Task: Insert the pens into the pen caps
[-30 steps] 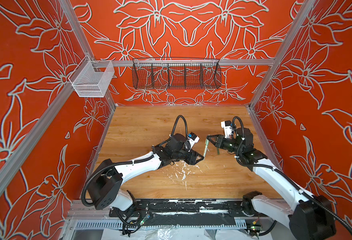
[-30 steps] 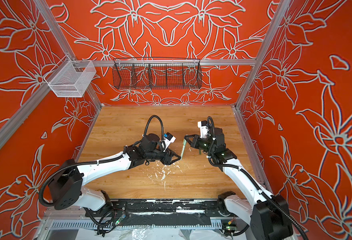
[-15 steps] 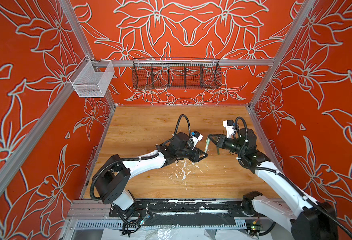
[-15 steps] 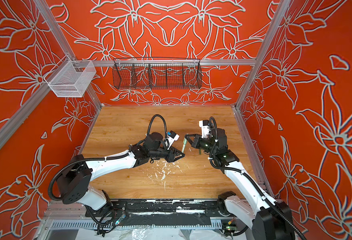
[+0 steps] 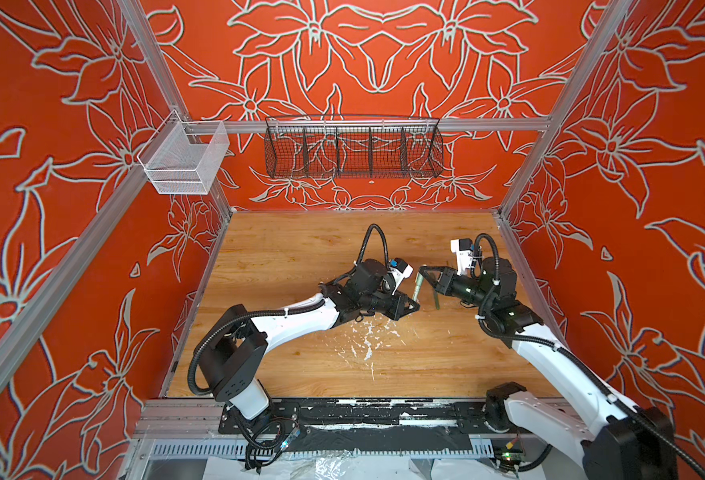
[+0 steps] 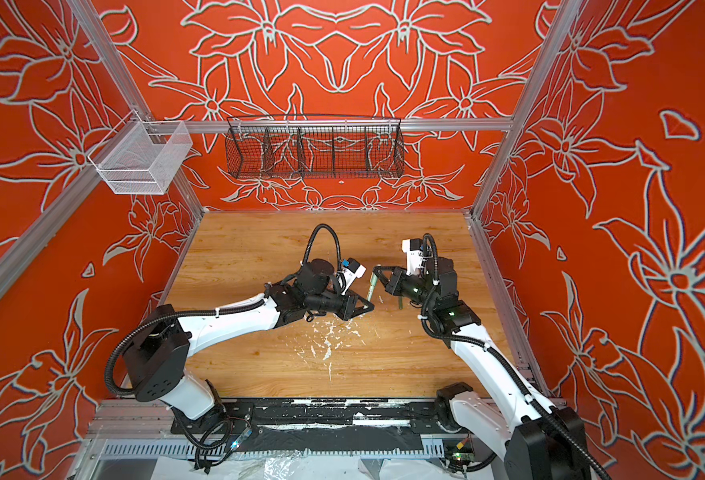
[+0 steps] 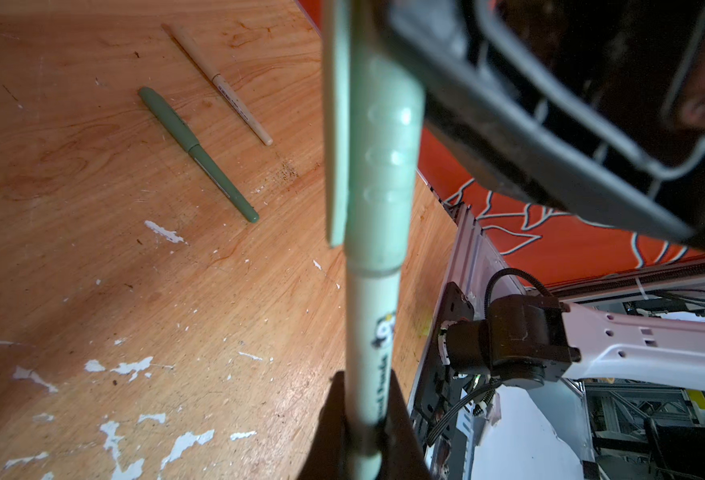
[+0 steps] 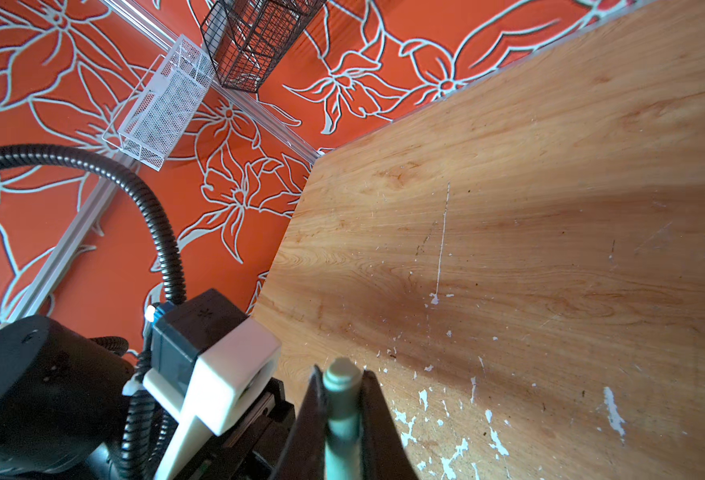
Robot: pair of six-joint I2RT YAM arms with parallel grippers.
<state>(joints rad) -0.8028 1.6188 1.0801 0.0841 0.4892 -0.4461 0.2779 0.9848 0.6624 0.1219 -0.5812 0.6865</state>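
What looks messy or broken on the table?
White flecks dot the wooden table toward its front middle, like chipped paint rather than a spill. The dark green pen and tan pen lie flat and look fine.

Orange floral walls (image 5: 375,62), perhaps paint-flecked wood floor (image 5: 301,249), black basket (image 5: 353,151)

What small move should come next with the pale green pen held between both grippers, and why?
Probably a short push of the left gripper toward the right gripper, along the pale green pen. The left is shut on the barrel, the right on the cap, which already sits over the barrel; whether it is fully seated cannot be told.
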